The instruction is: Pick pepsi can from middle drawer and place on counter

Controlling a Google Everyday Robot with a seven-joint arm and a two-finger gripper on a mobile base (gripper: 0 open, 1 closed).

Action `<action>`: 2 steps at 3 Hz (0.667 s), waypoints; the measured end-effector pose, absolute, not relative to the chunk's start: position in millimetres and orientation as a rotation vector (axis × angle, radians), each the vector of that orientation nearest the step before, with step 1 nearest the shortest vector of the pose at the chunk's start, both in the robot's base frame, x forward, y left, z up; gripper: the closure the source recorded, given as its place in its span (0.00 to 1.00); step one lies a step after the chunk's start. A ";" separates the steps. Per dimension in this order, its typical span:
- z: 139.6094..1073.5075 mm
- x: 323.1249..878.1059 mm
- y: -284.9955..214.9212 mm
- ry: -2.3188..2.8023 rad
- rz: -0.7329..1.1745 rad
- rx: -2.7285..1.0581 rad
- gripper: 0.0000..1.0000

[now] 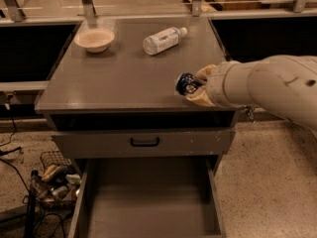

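My gripper (194, 87) is shut on the pepsi can (185, 83), a small dark blue can with white markings, held on its side between the tan fingers (204, 73). It hovers over the front right part of the grey counter (114, 78). My white arm (267, 86) reaches in from the right. Below, the middle drawer (148, 202) stands pulled out, its grey floor bare.
A beige bowl (94, 38) sits at the counter's back left. A clear white-labelled plastic bottle (162, 39) lies on its side at the back middle. A closed drawer front with a black handle (144, 142) is under the counter. A wire basket of clutter (52, 180) and cables lie on the floor at left.
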State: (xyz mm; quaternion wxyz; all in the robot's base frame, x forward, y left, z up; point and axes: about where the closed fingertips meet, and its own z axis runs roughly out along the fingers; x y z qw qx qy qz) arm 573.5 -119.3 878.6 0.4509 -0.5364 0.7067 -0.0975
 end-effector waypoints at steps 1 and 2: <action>872.8 602.6 -82.9 1.724 -0.225 -1.418 1.00; 873.1 604.5 -82.2 1.723 -0.227 -1.418 1.00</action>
